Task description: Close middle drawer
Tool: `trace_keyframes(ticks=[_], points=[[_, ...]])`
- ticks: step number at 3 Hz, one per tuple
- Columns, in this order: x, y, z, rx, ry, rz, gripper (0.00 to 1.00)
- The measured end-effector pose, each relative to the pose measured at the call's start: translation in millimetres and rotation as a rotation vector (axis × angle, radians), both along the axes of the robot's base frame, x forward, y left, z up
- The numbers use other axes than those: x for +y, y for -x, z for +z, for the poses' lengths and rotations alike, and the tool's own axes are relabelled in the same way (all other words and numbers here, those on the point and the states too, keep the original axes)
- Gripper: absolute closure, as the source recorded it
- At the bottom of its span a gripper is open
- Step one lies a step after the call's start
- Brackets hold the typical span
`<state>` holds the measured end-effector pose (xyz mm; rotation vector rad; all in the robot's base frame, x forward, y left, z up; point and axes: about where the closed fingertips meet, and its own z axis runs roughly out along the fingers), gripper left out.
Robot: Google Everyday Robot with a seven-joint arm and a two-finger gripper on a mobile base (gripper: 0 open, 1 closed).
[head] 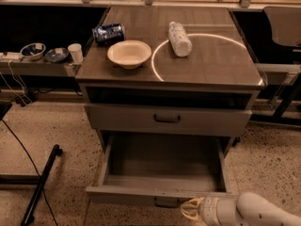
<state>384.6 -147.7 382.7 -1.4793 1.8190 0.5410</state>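
The middle drawer point(160, 171) is a grey, deep, plain box pulled far out of the cabinet, and it looks empty. Its low front panel point(127, 195) carries a small dark handle point(165, 203) at the centre. My gripper point(191, 210), cream-coloured on a white arm, is at the bottom edge of the view. It sits right at the front panel, just right of the handle. The drawer above point(167, 119), with its own dark handle, is nearly closed.
On the cabinet top point(211, 65) lie a white bowl point(129, 53), a blue can on its side point(108, 32) and a plastic bottle on its side point(179, 38). A shelf at left holds small bowls and a cup point(75, 52). A black stand leg point(40, 185) lies on the floor at left.
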Motion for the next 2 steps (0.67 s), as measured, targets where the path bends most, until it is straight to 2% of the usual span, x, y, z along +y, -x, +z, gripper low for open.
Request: trace_keyframes(ticks=[1, 2], points=[[0.0, 0.5, 1.4, 0.0, 0.0, -0.001, 1.0], [-0.2, -10.7, -9.3, 0.001, -0.019, -0.04, 1.0]])
